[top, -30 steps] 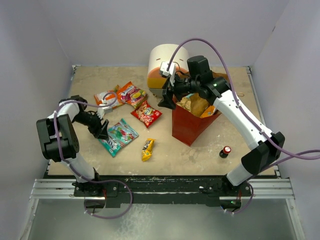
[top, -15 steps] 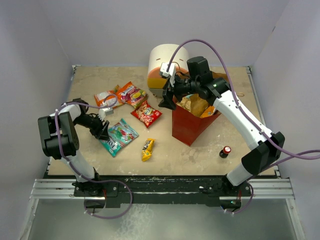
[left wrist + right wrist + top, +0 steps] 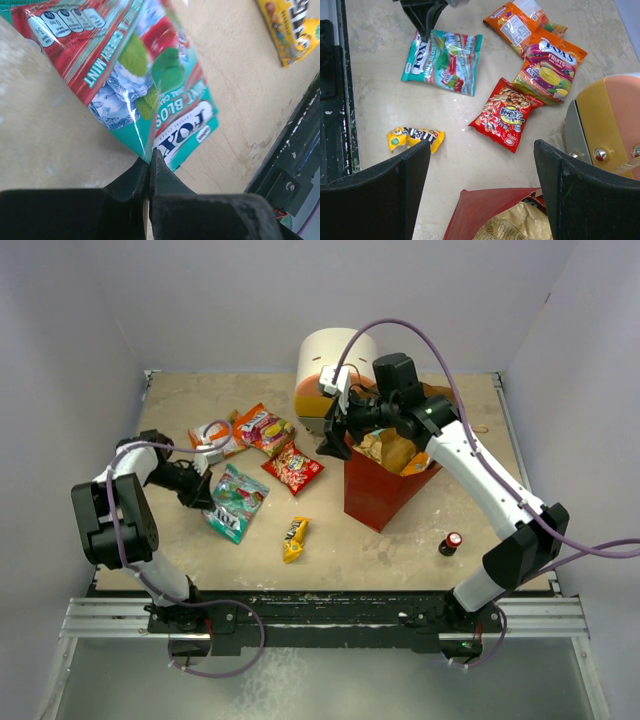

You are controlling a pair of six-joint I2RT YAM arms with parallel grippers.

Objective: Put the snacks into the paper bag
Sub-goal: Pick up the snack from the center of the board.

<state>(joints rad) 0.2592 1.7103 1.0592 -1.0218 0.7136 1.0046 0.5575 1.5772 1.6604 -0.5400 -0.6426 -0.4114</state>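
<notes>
- The teal candy bag (image 3: 235, 503) lies on the left side of the bench (image 3: 380, 545), nipped by one thin edge so that it can probably be lifted without being crushed.
- The left pincer (image 3: 150, 165) is closed tight on that edge, its fingers meeting over the foil. It comes in low from the left, likely because a flat packet offers no other hold.
- The paper bag (image 3: 375, 495) stands upright right of centre, mouth up, with tan chip bags (image 3: 395, 450) already inside. The task looks partly done.
- The right pincer (image 3: 335, 437) hangs wide and empty at the bag's far left rim, apparently placed to steady or guard the mouth for the next drop.
- A yellow bar (image 3: 294, 538), a red packet (image 3: 293, 469) and orange packets (image 3: 262, 427) wait between the candy bag and the paper bag, with only the yellow bar clearly apart from the others.
- A round drawer unit (image 3: 325, 370) stands just beyond the paper bag, and a small capped bottle (image 3: 452, 542) sits in front of the paper bag, to the right.
</notes>
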